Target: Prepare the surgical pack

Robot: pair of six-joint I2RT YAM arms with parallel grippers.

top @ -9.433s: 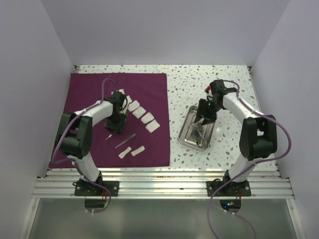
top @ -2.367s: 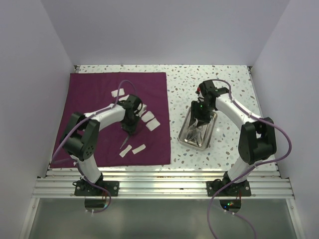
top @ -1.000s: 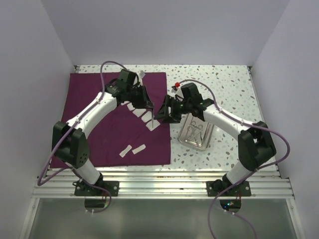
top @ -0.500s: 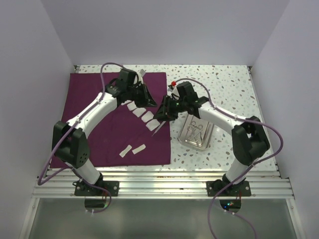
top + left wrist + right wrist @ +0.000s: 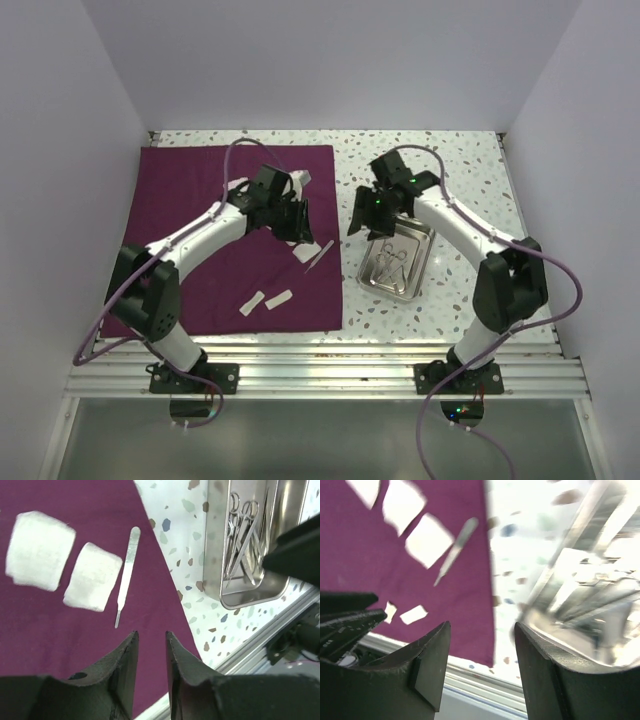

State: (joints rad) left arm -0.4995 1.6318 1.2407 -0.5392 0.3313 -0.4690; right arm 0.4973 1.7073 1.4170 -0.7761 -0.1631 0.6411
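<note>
The maroon cloth [image 5: 200,250] lies flat on the left of the table. White gauze pads [image 5: 266,300] lie on it. A thin metal tool [image 5: 320,256] lies loose at the cloth's right edge, beside a gauze pad [image 5: 92,577], and also shows in the left wrist view [image 5: 127,560] and the right wrist view [image 5: 456,547]. The steel tray [image 5: 418,272] sits right of the cloth with scissors [image 5: 392,262] in it. My left gripper [image 5: 297,224] hovers over the cloth edge, slightly open and empty [image 5: 151,634]. My right gripper [image 5: 362,216] hovers by the tray's far left corner, half open and empty [image 5: 482,625].
Speckled tabletop [image 5: 450,170] surrounds the tray. White walls close in the back and both sides. A metal rail [image 5: 320,372] runs along the near edge. The two wrists are close together over the gap between cloth and tray.
Half a second ago the thin tool hung from my right gripper; now it lies on the cloth edge. The right gripper has opened and moved right toward the tray. The left gripper moved slightly down-right.
</note>
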